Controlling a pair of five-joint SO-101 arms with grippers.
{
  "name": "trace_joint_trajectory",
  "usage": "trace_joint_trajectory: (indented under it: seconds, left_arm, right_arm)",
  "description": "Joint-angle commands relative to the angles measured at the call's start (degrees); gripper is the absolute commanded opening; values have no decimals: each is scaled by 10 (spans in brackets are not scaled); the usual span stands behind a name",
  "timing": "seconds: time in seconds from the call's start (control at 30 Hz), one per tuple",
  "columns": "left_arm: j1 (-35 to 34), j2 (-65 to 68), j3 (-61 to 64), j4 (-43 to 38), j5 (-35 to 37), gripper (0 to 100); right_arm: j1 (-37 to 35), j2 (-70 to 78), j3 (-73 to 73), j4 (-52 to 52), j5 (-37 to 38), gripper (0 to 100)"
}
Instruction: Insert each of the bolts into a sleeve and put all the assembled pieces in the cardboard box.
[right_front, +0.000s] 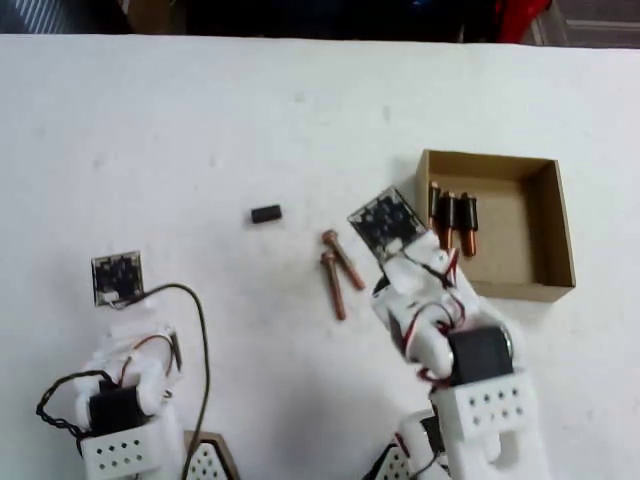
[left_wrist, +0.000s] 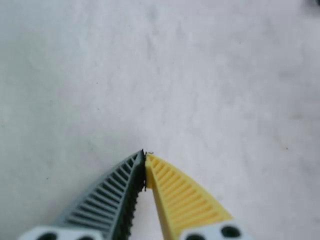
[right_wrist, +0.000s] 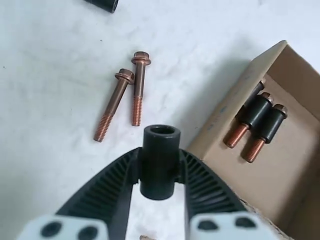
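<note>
At the left, our left gripper (left_wrist: 145, 159) sat low over the bare desk (right_front: 200, 120), closed tight on nothing. Further right a loose black sleeve (right_front: 265, 214) lay on its own, well apart from the two copper bolts (right_front: 335, 265), which lay side by side, nearly touching, heads pointing away from the arms. Just right of them our right gripper (right_wrist: 160, 156) was clamped on a second sleeve (right_wrist: 160, 142), its open bore facing out towards the bolts. At the far right the cardboard box (right_front: 562, 225) already held three assembled pieces (right_front: 452, 222) in a row against the wall nearest the bolts.

We judged ourselves past halfway — three done, two pairs left — and in the step of mating the held sleeve with a bolt. The next move, as we saw it, called for the left gripper to open, take one bolt near its head and line the threaded tip up with the bore — fine work, since a grasp on one bolt might nudge the other.
</note>
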Motion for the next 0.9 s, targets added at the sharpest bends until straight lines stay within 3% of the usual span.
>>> trace_joint_trajectory:
  seconds: [0.0,0.37,0.87]
  left_arm:
    - [-3,-4,-3,1,-2,23]
    - [-3,-4,-18,4,1,23]
    - [23,-2,-83,5,-3,22]
  right_arm:
    - [2,-66,11,2,-5,44]
    - [78,-231,112,-51,-5,44]
    - [82,-369,221,-68,-5,44]
